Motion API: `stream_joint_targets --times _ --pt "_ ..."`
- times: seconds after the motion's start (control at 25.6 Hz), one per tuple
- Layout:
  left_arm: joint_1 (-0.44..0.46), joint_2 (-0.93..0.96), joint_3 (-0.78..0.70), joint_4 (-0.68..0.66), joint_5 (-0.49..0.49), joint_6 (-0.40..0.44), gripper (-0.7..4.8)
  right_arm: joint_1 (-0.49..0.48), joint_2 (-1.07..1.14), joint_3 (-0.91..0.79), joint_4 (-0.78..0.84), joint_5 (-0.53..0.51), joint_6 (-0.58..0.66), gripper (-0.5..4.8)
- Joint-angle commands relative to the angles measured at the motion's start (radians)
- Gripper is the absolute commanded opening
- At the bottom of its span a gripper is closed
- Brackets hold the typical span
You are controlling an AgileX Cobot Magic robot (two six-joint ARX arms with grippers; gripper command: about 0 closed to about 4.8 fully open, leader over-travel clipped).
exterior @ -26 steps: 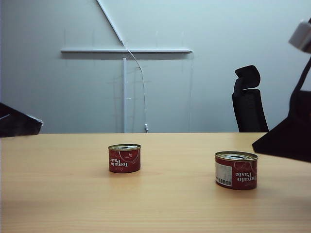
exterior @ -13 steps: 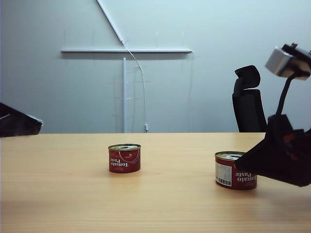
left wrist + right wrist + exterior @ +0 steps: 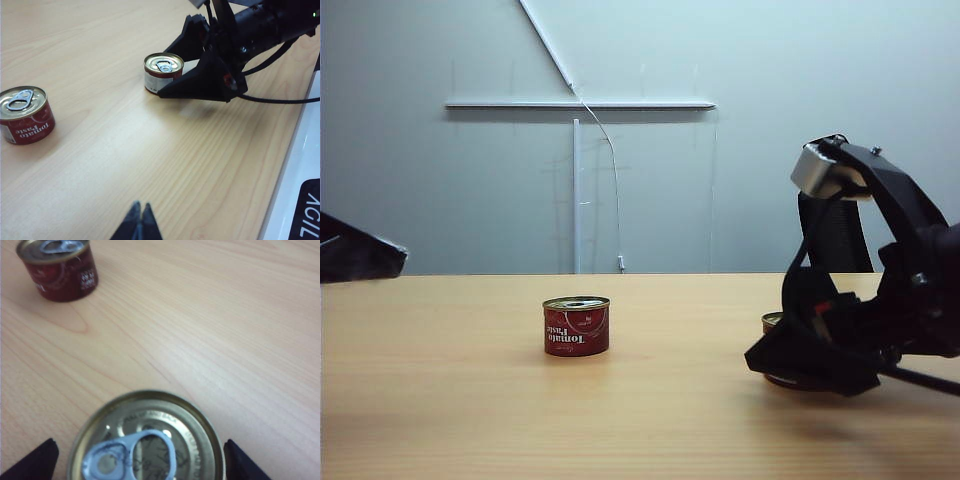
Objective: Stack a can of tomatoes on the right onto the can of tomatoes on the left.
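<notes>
Two tomato cans on worktop [image 3: 650, 420]: left can [image 3: 576, 326] centre-left of exterior frame; right can [image 3: 163, 73] lower right, mostly masked. Right gripper [image 3: 137, 460] jaws spread wide, straddling right can, not yet clenched. Left gripper [image 3: 138, 226] parked, jaws pressed together, empty. Advice: centre jaws on can wall below rim before clenching, keep level.

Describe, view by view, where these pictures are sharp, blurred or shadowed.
Exterior view: even light, crisp red tomato-paste can on the left; dark right gripper throws a soft shadow. Left wrist view: sharp, shut left gripper. Right wrist view: near gold can lid is blurred.
</notes>
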Motion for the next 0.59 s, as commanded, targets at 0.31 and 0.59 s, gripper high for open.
stream_joint_targets --times 0.31,0.59 --pt "0.001 0.000 0.003 0.013 0.003 0.000 -0.04 0.001 0.004 0.007 0.026 0.010 -0.003 3.97" --pt "0.001 0.000 0.003 0.013 0.003 0.000 -0.04 0.001 0.004 0.007 0.061 0.028 -0.003 1.83"
